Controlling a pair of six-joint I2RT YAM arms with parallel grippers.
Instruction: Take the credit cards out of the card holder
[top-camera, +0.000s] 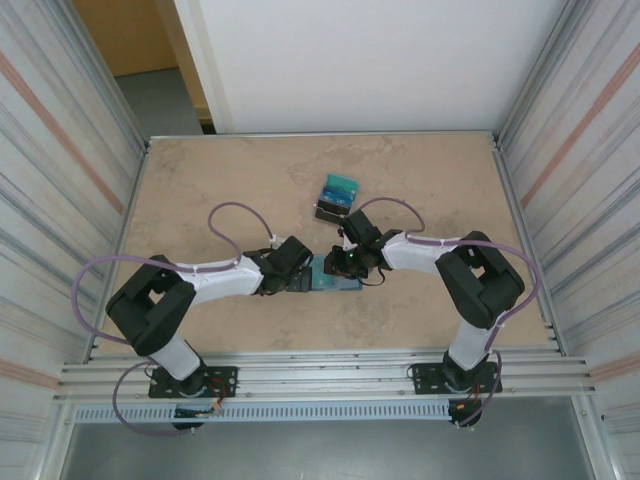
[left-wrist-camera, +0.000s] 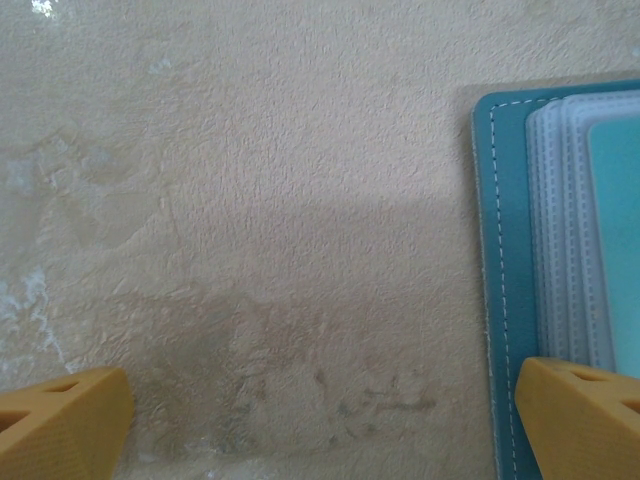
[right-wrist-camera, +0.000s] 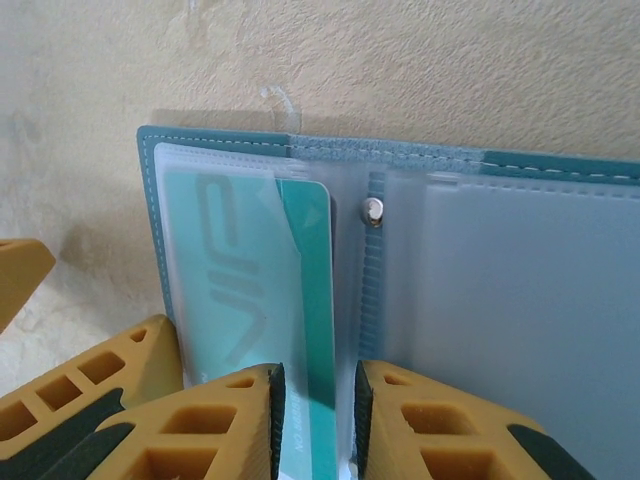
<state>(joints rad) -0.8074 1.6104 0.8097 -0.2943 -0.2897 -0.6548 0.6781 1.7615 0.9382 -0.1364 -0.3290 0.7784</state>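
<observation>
The card holder (top-camera: 327, 279) lies open on the table between my two grippers, teal with pale clear sleeves (right-wrist-camera: 500, 300). A teal credit card (right-wrist-camera: 315, 280) sticks partly out of its left sleeve. My right gripper (right-wrist-camera: 318, 420) has its jaws partly open around that card's exposed strip. My left gripper (left-wrist-camera: 320, 420) stands wide open over bare table, and its right finger (left-wrist-camera: 580, 420) overlaps the card holder's edge (left-wrist-camera: 500, 250). From above, the left gripper (top-camera: 303, 272) and the right gripper (top-camera: 345, 265) meet at the card holder.
A small dark tray (top-camera: 329, 211) with teal cards (top-camera: 340, 186) on it stands just beyond the grippers. Corrugated metal walls (top-camera: 60, 150) close in both sides of the tan table (top-camera: 230, 180). A rail (top-camera: 320, 372) runs along the near edge.
</observation>
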